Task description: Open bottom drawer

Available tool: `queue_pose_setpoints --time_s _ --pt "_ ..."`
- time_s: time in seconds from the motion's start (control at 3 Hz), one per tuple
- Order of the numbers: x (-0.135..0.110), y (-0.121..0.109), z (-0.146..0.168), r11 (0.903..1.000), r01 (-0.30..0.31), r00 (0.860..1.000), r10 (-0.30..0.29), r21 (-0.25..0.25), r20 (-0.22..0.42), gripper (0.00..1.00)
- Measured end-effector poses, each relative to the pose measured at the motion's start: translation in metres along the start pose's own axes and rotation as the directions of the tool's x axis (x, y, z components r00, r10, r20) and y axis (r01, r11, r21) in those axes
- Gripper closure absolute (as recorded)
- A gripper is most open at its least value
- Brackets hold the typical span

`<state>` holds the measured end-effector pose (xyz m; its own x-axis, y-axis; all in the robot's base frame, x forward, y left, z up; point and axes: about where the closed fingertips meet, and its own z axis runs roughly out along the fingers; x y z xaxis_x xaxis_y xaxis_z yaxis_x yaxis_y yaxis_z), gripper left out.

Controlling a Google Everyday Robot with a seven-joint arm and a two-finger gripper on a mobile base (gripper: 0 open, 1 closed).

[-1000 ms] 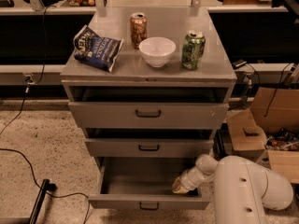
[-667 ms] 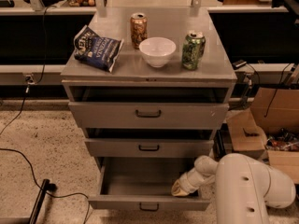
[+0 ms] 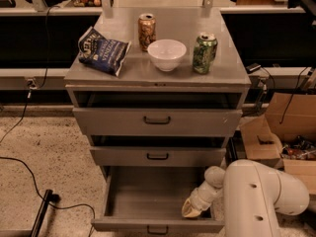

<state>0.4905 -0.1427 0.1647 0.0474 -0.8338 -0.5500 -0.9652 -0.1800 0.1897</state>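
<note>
Bottom drawer point(image 3: 148, 194): lowest of three in the grey cabinet, found pulled well out, with its inside floor exposed. Its slim front panel sits near the lower edge of the camera view and carries a small dark bar handle point(image 3: 158, 229).

End effector point(image 3: 190, 210): located inside this drawer at the right-hand side, close behind the front panel, pointing down and to the left. Whether it is apart or together cannot be told. The white arm point(image 3: 259, 194) enters from the lower right, beside the cabinet.

Middle drawer point(image 3: 158, 156): slightly out, a dark gap showing above its front. Top drawer point(image 3: 157, 120): also slightly out, with a dark gap above.

Surface point(image 3: 140, 72), the cabinet top, holds four items:
- a dark chip bag point(image 3: 102, 51) lying at the left;
- a brown can point(image 3: 146, 31) upright at the rear centre;
- a white bowl point(image 3: 167, 54) just in front of and beside that can;
- a green can point(image 3: 204, 53) upright to the right of the bowl.

Open cardboard boxes point(image 3: 276, 132) stand on the speckled floor to the right. A black cable point(image 3: 22, 161) runs over the floor at the left.
</note>
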Motion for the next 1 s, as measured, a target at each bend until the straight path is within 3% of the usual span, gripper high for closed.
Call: queue_pose_setpoints --time_s 0.33,0.67,1.0 --pt "-0.006 0.019 -0.008 0.9979 -0.028 0.996 0.033 -0.058 0.081 1.00" --pt "-0.017 0.027 -0.023 0.9978 -0.024 0.990 0.033 -0.062 0.138 1.00" --pt "-0.033 0.022 -0.052 0.9999 -0.001 0.984 -0.001 0.012 0.181 1.00"
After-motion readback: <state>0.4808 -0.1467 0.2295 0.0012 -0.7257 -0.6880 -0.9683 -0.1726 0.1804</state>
